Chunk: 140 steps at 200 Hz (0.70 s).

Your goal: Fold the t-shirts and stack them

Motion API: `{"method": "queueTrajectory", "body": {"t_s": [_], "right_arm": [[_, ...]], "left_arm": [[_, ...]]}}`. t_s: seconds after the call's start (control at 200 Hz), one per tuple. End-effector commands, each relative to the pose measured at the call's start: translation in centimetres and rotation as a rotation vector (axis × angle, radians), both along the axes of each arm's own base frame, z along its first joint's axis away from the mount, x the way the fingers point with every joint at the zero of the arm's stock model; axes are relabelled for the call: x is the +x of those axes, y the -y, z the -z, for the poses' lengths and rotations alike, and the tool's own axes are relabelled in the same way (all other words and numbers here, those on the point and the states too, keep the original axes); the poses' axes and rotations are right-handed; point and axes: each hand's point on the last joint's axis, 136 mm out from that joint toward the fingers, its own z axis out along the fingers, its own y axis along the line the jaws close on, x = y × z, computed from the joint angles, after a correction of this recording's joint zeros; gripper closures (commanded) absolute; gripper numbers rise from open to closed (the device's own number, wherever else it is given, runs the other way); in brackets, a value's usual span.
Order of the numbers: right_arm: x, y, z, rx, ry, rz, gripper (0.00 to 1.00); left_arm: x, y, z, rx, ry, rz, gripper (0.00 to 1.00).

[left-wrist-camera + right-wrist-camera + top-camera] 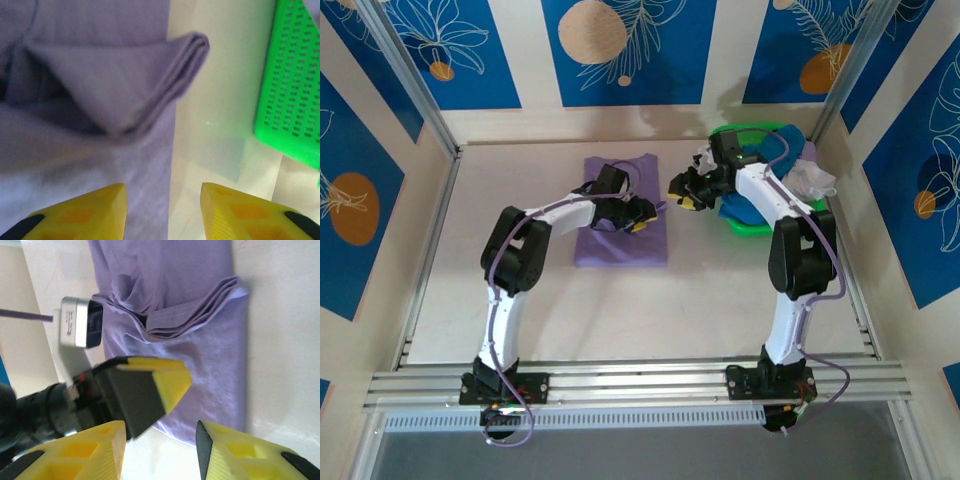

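Left pincer [162, 200]: yellow fingers apart, nothing between them; one finger sits over cloth, the other over bare surface. Right pincer [160, 440]: fingers likewise apart with nothing held, and my left pincer's dark-faced yellow finger shows just beyond them, next to the silver camera module [77, 322] on that wrist. From the top camera the two pincers are near each other, the left at the right-hand edge of the lavender t-shirt [610, 245] and the right just off that edge, between the shirt and the green basket [750, 228]. The lavender shirt lies folded into a rectangle at the middle-back of the bench [620, 310]; at its right edge a stacked, multi-layer folded corner stands slightly proud of the flat cloth below. I cannot tell whether either pincer touches the cloth. The basket sits at the back right of the bench, well apart from the lavender shirt, holding a teal-blue t-shirt [775, 150] and white cloth [810, 180] that spills over its right rim. The bench top is pale cream, matte and smooth. Aluminium rails [640, 385] run along the near edge, carrying both arm bases. Metal posts rise at the back corners. The walls are cream with blue panels [620, 50] printed with white leaf outlines and orange discs.
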Motion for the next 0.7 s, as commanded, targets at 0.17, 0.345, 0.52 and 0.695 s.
{"method": "queueTrajectory", "body": {"t_s": [0.17, 0.345, 0.52, 0.695], "right_arm": [[-2.1, 1.7, -0.2, 0.024, -0.006, 0.015, 0.57], [-3.2, 1.3, 1.3, 0.04, -0.046, 0.019, 0.57], [-4.3, -0.5, 2.6, 0.041, -0.082, -0.016, 0.57], [-5.5, -3.3, 4.6, 0.034, -0.127, -0.069, 0.57]], "left_arm": [[5.4, 0.3, -1.7, -0.015, 0.093, -0.081, 0.57], [8.1, -1.3, -2.0, 0.014, 0.128, -0.144, 0.57], [9.7, -3.9, -4.0, 0.08, 0.182, -0.172, 0.57], [8.4, -5.5, -7.2, 0.136, 0.231, -0.126, 0.57]]}}
